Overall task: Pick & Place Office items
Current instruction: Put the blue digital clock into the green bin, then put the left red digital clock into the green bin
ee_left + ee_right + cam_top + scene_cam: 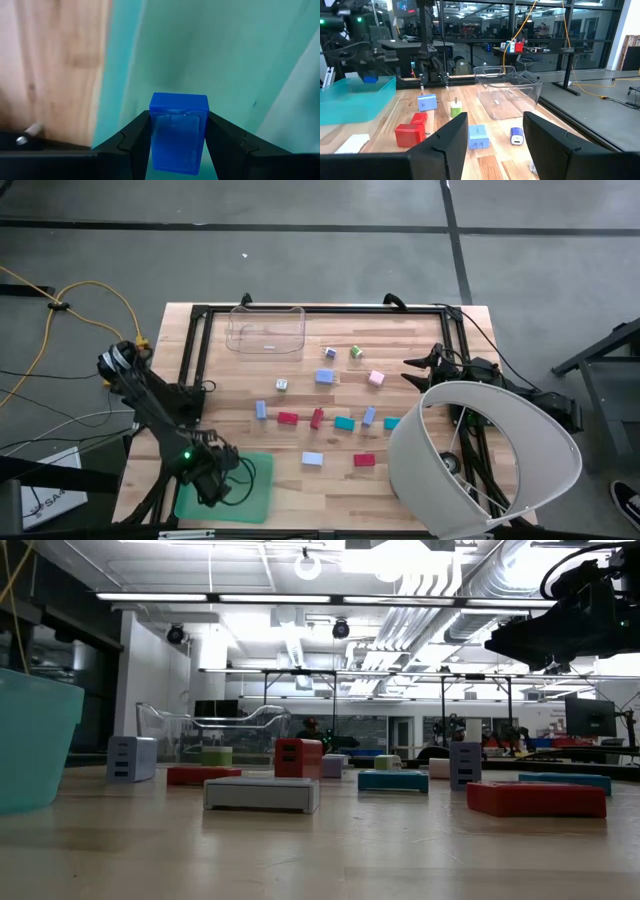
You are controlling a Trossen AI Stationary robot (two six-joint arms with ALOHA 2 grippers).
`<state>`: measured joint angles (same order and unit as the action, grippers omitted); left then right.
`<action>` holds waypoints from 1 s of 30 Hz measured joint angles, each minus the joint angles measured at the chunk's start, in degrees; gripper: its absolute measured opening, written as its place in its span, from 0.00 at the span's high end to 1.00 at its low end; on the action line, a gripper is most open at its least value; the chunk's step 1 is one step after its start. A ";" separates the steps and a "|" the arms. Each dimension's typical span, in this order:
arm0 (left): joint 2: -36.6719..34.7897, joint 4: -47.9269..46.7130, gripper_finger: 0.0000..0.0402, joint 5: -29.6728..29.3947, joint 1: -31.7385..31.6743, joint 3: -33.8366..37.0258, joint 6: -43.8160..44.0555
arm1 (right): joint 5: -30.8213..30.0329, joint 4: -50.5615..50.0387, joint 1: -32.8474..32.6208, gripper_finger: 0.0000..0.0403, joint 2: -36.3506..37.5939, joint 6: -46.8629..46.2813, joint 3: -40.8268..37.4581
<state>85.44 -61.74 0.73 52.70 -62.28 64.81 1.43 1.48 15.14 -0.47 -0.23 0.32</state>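
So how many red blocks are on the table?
3 red blocks: two next to each other in the middle, one nearer the front edge. The white shade could hide more.

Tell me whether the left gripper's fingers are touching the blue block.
Touching. The left wrist view shows the left gripper with both fingers pressed flush against the blue block's sides, no gap, above the green tray.

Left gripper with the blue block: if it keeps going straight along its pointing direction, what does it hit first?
Most likely the green tray. The left gripper, shut on the blue block, points down at the tray's floor with nothing in between. How far off it is cannot be told.
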 joint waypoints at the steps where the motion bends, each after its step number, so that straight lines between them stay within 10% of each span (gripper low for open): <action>1: 0.79 0.86 0.61 0.00 0.56 0.00 0.33 | 0.02 -0.02 -0.01 0.56 -0.02 0.00 -0.02; 30: 9.28 12.35 0.56 1.01 12.30 0.02 12.17 | 0.02 0.00 -0.01 0.56 -0.02 0.00 0.00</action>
<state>94.72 -49.39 1.74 65.00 -62.26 76.97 1.45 1.48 15.13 -0.49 -0.23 0.31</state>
